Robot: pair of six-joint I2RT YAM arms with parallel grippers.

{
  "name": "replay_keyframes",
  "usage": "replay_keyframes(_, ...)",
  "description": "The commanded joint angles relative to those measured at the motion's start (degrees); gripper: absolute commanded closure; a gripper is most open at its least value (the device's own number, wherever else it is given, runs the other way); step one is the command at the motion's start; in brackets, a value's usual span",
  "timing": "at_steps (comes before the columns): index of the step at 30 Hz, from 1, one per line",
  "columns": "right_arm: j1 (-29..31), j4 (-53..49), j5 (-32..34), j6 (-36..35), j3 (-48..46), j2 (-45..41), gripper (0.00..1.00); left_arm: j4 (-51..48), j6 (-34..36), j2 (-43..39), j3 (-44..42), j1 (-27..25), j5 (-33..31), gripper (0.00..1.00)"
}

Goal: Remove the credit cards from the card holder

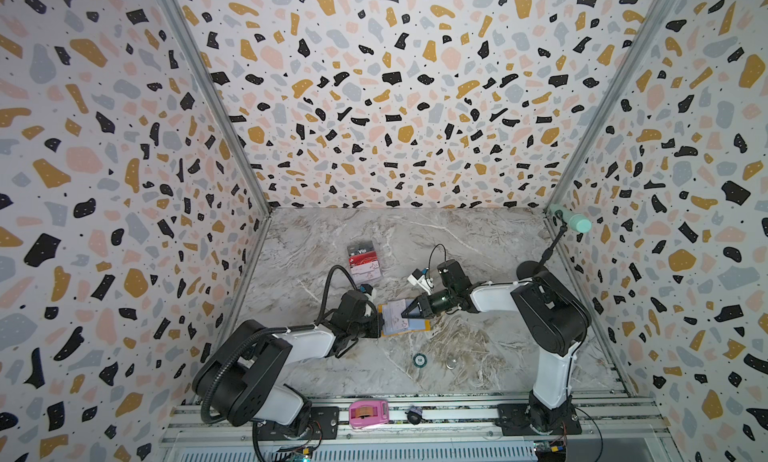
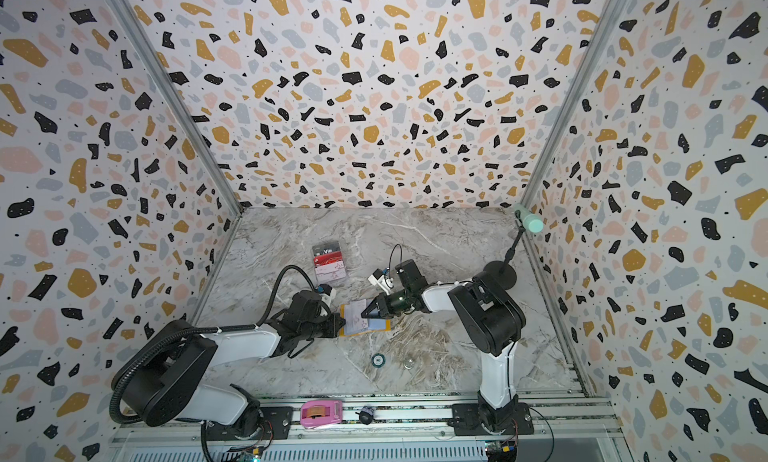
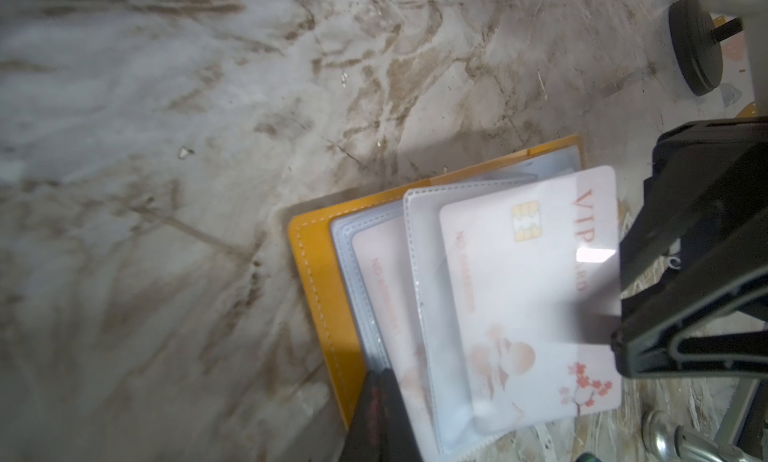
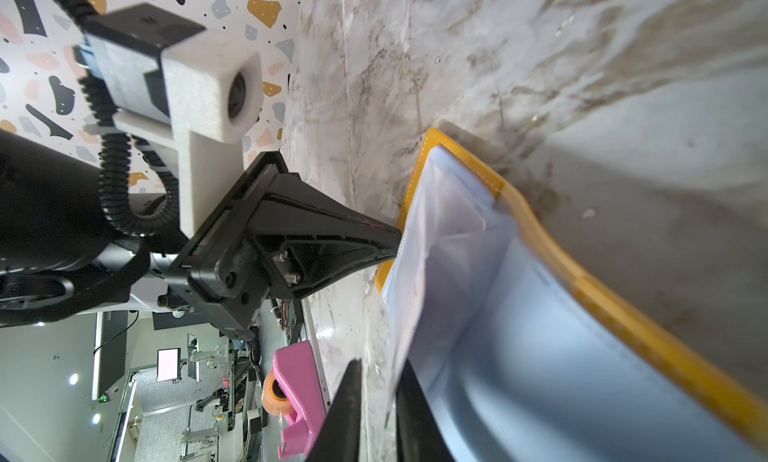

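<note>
Starting to grip the white card [image 3: 528, 281] by the short edge farthest from the left pincer [image 4: 392, 241], with the right pincer [image 3: 619, 335] narrow and closing on the thin plastic, apparently for sliding it sideways out of its clear sleeve [image 3: 419, 239]. Pressing the left pincer, shut completely, against the opposite edge of the yellow card holder [image 3: 316, 273], probably for stopping the holder from following the card; not possible telling whether nipping the sleeve edge there or only pushing it down. Keeping the holder open on the table [image 1: 457, 248] between the two pincers, with the white card partly out at the right pincer's side and partly under the sleeve. Showing also one more pale card [image 3: 380, 281] inside the next sleeve, closer to the left pincer, so judging the task as not yet finished. Leaving a small overlapping group of cards [image 1: 364, 264], a black one on top, well apart from both pincers, beyond the left one, seemingly for having the working place around the holder free.
</note>
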Motion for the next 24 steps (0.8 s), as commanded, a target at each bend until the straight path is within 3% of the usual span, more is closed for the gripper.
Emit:
replay_keyframes(1,-0.3,1.4,-1.3,0.0,-0.5,-3.4,0.83,-5.6,0.6,2.1,-0.7,-0.3,-0.6,1.0)
replay_keyframes(24,-2.2,2.7,-0.6,1.8,-2.5,-4.4,0.92,-6.4,0.8,1.7,-0.5,-0.3,-0.8,1.0)
